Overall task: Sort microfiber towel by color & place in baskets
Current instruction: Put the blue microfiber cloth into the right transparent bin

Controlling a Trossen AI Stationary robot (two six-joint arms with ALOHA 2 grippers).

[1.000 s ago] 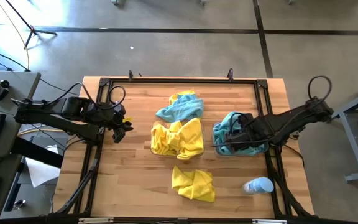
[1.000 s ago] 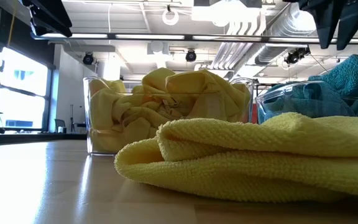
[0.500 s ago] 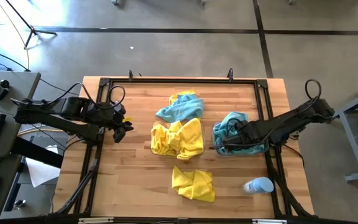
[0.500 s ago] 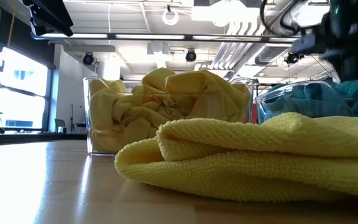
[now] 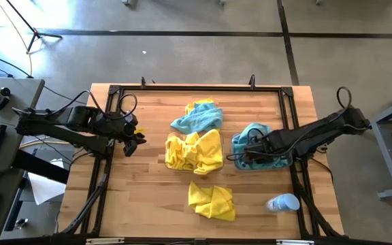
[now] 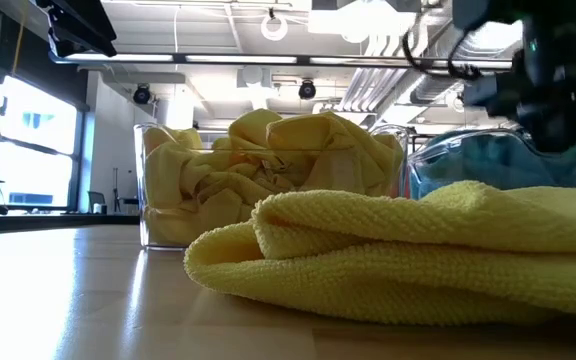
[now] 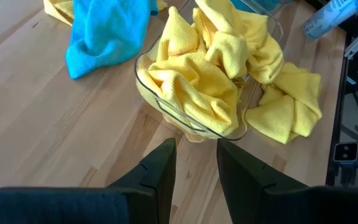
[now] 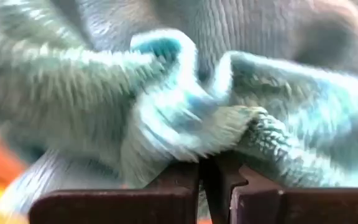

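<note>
pinching down into the teal towels (image 5: 258, 146) heaped in the right-hand basket (image 5: 237, 165), the right gripper (image 5: 246, 155) has its fingers closed almost together, and its wrist view shows a fold of teal towel (image 8: 229, 118) bunched right at the fingertips, so it looks nipped, though how firmly is hard to tell. the left gripper (image 5: 136, 138) waits near the table's left edge, fingers parted and holding nothing. the other basket (image 7: 166, 106) in the middle is stuffed with yellow towels (image 5: 194, 151); a loose yellow towel (image 5: 211, 201) lies on the wood in front of it, and a loose teal towel (image 5: 197, 118) lies behind it over another bit of yellow. these cloths are light, limp and a little grippy, not fragile; they will sag and trail, so a raised fold or ridge near the middle is probably the best place to pinch.
</note>
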